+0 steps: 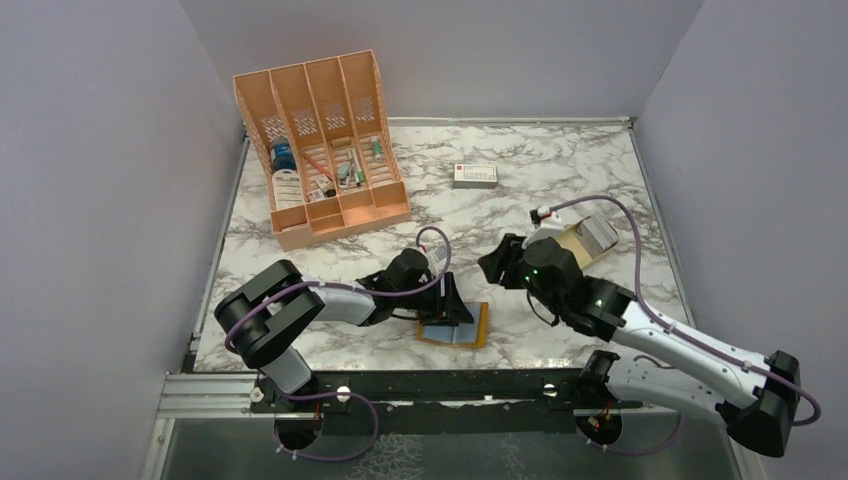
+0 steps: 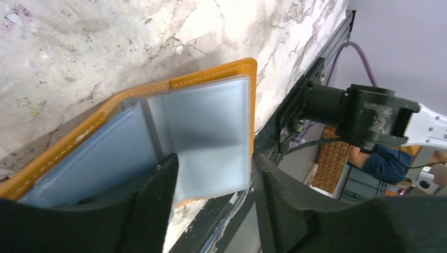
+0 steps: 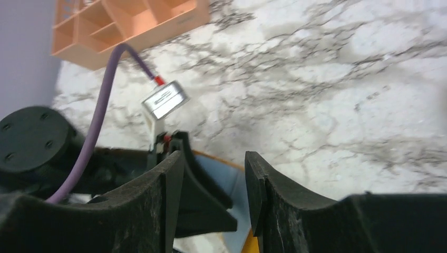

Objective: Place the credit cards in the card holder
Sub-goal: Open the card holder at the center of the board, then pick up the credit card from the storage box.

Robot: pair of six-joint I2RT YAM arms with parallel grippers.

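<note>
The card holder point(image 1: 466, 333) lies spread open at the middle of the near edge of the counter point(image 1: 560, 180), pockets up. The left claw point(image 1: 453, 308) straddles it, jaws apart — whether a finger presses the lining is unclear. The right claw point(image 3: 214, 171) is released and empty. The next move is probably to fetch one of the credit cards point(image 1: 600, 233) near the right edge — they are partly hidden, so their count is unreadable.

Far left on the marble table point(image 1: 520, 205): orange desk organiser point(image 1: 325, 150), holds pens and small items. Well right of it: white box with red mark point(image 1: 475, 175). Near the right edge: tan box point(image 1: 571, 243).
</note>
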